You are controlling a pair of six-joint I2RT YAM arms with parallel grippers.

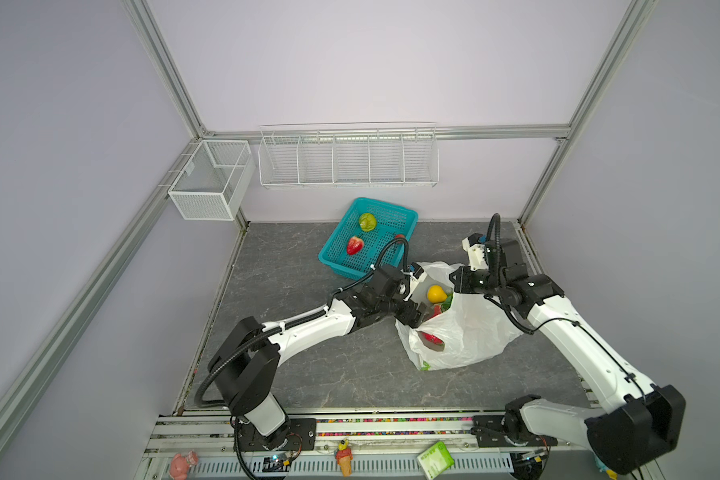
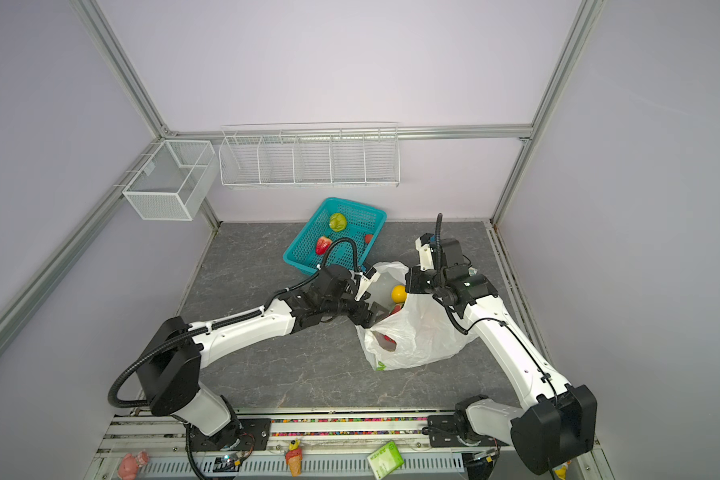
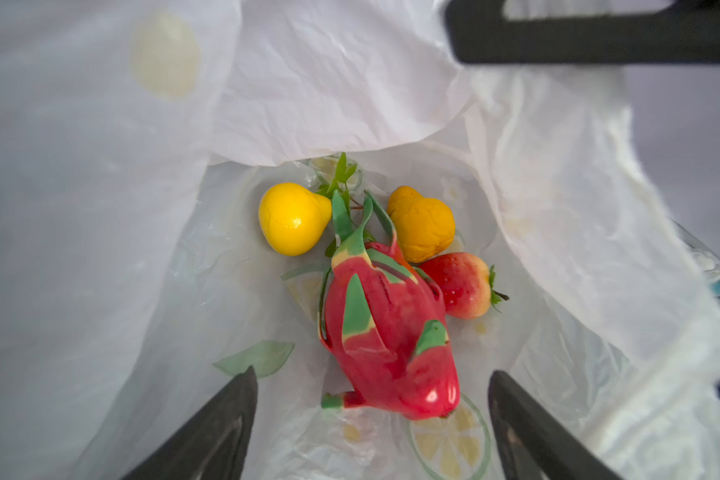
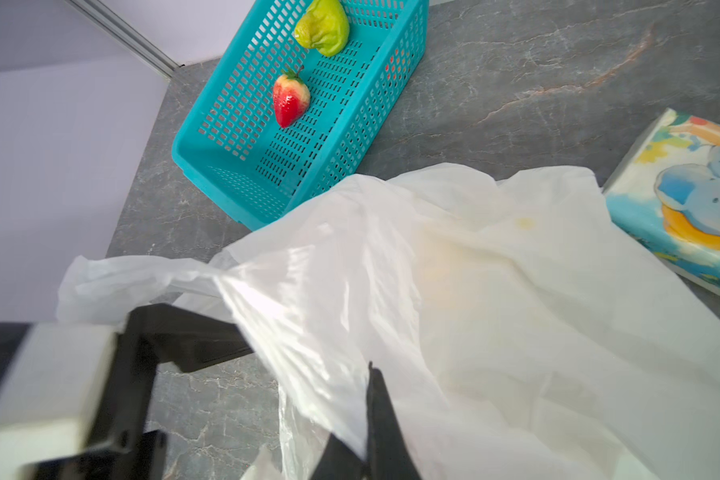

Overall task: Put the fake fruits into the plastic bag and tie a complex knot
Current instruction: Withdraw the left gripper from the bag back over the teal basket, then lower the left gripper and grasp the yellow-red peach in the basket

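Left claw (image 3: pixel 371 374) is spread wide, poking down into the mouth of the plastic bag (image 1: pixel 466 332) and gripping nothing, with both black fingers (image 3: pixel 225 419) clear of the fruit. Right claw (image 4: pixel 373 374) is pressed together on a fold of the bag's rim, holding the far right side of the mouth up.

The bag is thin, crinkly, see-through white film with lemon-slice and green-leaf prints, slumped right of centre on the grey marble-look table (image 1: pixel 308 374).

Inside it:
- a glossy pink-red dragon fruit (image 3: pixel 387 332) with green scales curling off it
- a smooth yellow lemon (image 3: pixel 292 218), kinda pear-shaped
- a dull, dented orange (image 3: pixel 422 222)
- a seeded strawberry (image 3: pixel 460 284) touching the dragon fruit

The teal plastic basket (image 1: pixel 337 253), perforated all over, sits just far-left of the bag. In it are another strawberry (image 1: pixel 355 245) and a lumpy green fruit (image 1: pixel 367 221), close to each other.

In the right wrist view, a shiny packet (image 4: pixel 691 195) with a blue cartoon elephant lies next to the bag, and I can't make out any words on it. The green packet (image 1: pixel 435 459) on the near rail has white lettering too small to read
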